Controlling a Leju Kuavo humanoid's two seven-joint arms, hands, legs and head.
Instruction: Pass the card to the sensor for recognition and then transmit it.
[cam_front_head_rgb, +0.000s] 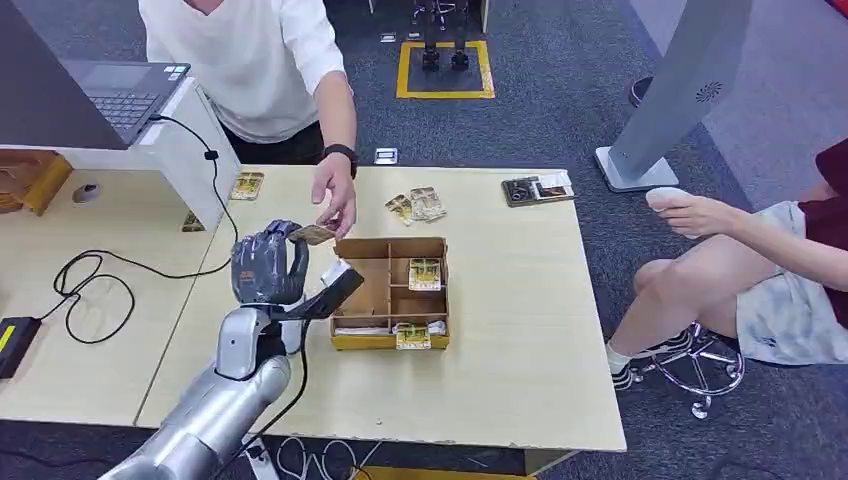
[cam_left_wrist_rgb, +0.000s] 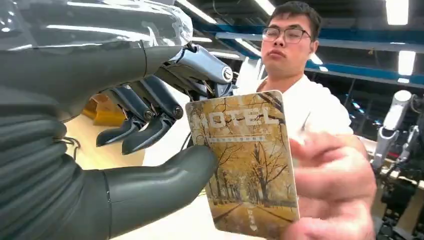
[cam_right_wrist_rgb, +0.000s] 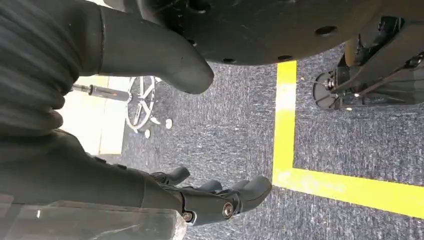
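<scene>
The table (cam_front_head_rgb: 520, 330) is a pale wooden top carrying, from largest to smallest, a laptop (cam_front_head_rgb: 125, 95) on a white stand at the far left, a brown compartmented tray (cam_front_head_rgb: 390, 292) near the middle, a dark device (cam_front_head_rgb: 330, 292) at the far right, and loose cards (cam_front_head_rgb: 418, 206) beyond the tray.

A person (cam_front_head_rgb: 255, 60) in a white shirt stands at the far side; a second person sits at the right.

The left hand (cam_front_head_rgb: 268, 265) is raised over the table, left of the tray. In the left wrist view its thumb (cam_left_wrist_rgb: 165, 177) presses one long edge of the card (cam_left_wrist_rgb: 245, 160) and one finger lies behind the upper corner; the remaining fingers are curled loosely, clear of it. The person's hand (cam_front_head_rgb: 335, 205) grips the opposite edge, so the card is shared between the two, held upright above the tray's far left corner.

The right hand (cam_right_wrist_rgb: 210, 197) hangs over carpet with a yellow floor line, fingers partly curled, holding nothing.

Assessment of the card: a printed hotel key card, judged light, thin, stiff and glossy, hence liable to slip or pivot under a single-edge pinch. It is unlikely to break. The best hold appears to be a flat pinch across the faces near one short end, leaving the rest free to present to the sensor. The present grip looks marginal until the person lets go.
</scene>
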